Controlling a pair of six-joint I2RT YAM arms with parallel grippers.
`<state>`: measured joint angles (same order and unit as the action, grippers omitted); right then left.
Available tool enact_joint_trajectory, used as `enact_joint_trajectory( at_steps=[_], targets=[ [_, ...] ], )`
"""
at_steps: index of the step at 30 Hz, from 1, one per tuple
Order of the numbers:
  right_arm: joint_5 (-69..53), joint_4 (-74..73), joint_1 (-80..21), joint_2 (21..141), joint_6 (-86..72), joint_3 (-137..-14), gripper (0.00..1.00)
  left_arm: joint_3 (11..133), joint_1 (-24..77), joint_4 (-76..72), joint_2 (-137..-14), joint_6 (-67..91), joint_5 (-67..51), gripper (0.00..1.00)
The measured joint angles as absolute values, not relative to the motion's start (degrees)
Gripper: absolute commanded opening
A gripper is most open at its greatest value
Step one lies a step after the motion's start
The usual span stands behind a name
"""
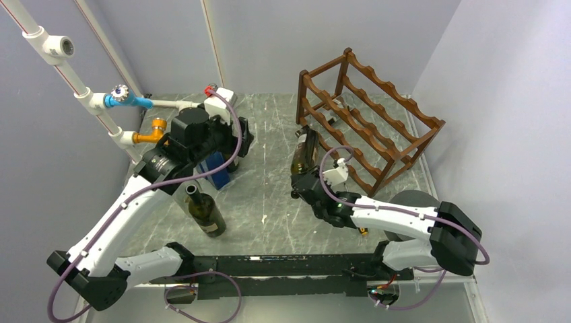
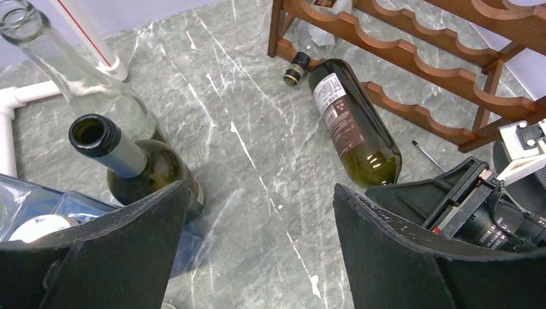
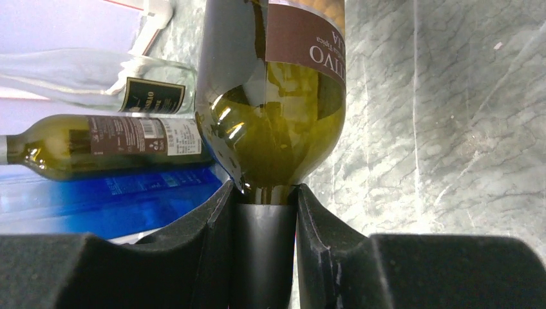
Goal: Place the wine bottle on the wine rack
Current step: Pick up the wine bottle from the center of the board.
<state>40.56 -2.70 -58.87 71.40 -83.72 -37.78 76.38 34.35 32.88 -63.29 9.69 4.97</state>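
Observation:
The dark reddish-brown wine rack (image 1: 377, 124) stands at the back right and also shows in the left wrist view (image 2: 412, 58). My right gripper (image 1: 301, 180) is shut on the black-foiled neck of a green wine bottle (image 1: 306, 151). The bottle slants down toward the table, with its base pointing at the rack's near left foot. In the right wrist view the fingers (image 3: 212, 212) clamp the neck just under the bottle's shoulder (image 3: 277, 135). The bottle also shows in the left wrist view (image 2: 351, 122). My left gripper (image 1: 236, 145) is open and empty over the table (image 2: 261, 244).
An open green bottle (image 1: 202, 208) and a clear glass bottle (image 2: 77, 77) stand at the left by a blue box (image 1: 217, 168). White pipes (image 1: 101, 101) line the left wall. A small dark cap (image 2: 296, 67) lies by the rack's foot. A grey disc (image 1: 411, 200) sits front right.

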Motion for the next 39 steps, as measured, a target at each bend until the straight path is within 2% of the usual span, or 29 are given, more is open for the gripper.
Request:
enact_joint_trajectory(
  at_steps=[9, 16, 39],
  targets=[
    [46.11, -16.91, -62.39, 75.44, -91.48, -46.52, 0.00, 73.14, 34.15, 30.26, -59.83, 9.47, 5.91, 0.87],
    [48.42, -24.34, -62.67, 75.68, -95.74, -48.88, 0.00, 71.70, 34.13, 29.45, -59.81, 9.69, 5.91, 0.87],
    [51.68, -27.03, -60.93, 80.29, -96.82, -50.96, 0.00, 71.00, 34.04, 29.36, -59.81, 9.72, 6.94, 0.87]
  ],
)
